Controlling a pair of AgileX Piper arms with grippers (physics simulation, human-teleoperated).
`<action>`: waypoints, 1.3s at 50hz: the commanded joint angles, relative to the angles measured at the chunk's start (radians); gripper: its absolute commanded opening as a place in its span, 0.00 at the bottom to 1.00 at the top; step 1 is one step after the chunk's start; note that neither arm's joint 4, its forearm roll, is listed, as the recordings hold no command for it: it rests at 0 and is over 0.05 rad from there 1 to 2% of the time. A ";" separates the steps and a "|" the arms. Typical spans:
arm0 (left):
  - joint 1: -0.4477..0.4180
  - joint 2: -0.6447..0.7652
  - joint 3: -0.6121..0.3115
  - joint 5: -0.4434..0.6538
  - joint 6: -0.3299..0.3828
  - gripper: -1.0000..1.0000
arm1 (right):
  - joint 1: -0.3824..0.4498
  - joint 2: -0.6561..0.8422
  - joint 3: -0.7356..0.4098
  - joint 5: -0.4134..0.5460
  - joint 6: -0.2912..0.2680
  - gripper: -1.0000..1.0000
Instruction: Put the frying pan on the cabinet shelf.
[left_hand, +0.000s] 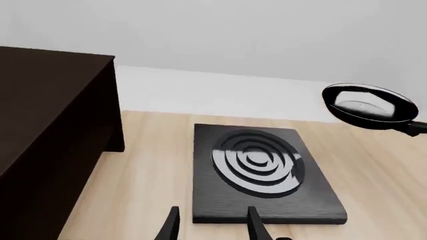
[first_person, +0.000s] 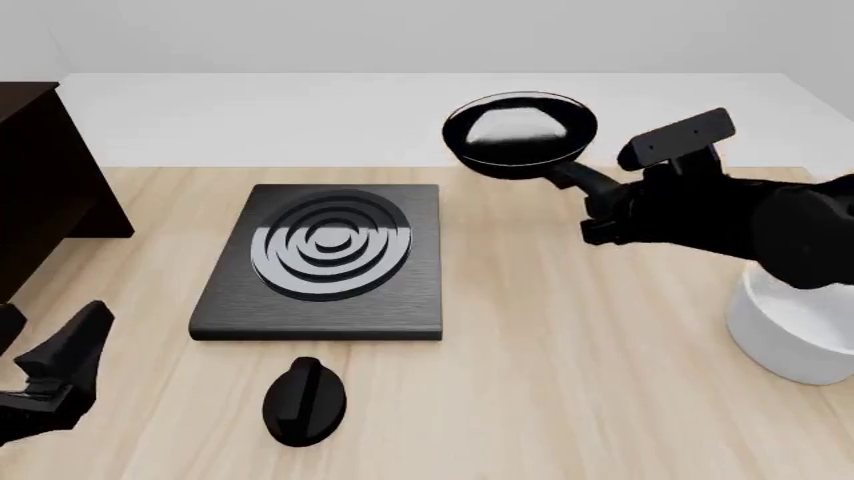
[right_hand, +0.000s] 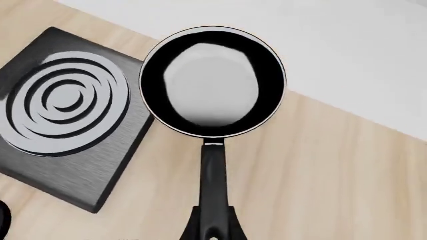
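**Pan aloft on the right, cabinet far off to the left**

Nearest you, the left gripper (first_person: 54, 385) sits low at the table's near left corner, its fingers (left_hand: 172, 223) spread apart with nothing between them. Just beyond it lie the black knob (first_person: 306, 401) and then the stove plate (first_person: 324, 262), with the white bowl (first_person: 798, 335) at the right edge under the right arm.

Your right gripper (right_hand: 215, 231) is clenched on the end of the long handle, carrying the frying pan (first_person: 519, 133) clear of the table, beyond the stove plate's far right corner. The handle runs straight out from the fingers, so the pan's bowl (right_hand: 212, 81) leads away from the wrist.

The cabinet (first_person: 40, 180) stands at the far left, well apart from the pan, with the stove plate between them. Its shelf itself isn't clearly shown in any view. You would likely need a long leftward carry across the stove, pan bowl leading. The left arm is nearer the cabinet, but it holds nothing.
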 joint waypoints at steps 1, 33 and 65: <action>-0.030 0.071 -0.144 0.093 -0.124 1.00 | 0.033 -0.109 -0.095 0.095 -0.033 0.00; -0.443 0.412 -0.492 0.154 -0.422 1.00 | 0.139 -0.023 -0.291 0.155 -0.053 0.00; -0.589 0.658 -0.503 -0.072 -0.672 1.00 | 0.285 -0.047 -0.269 0.081 0.018 0.00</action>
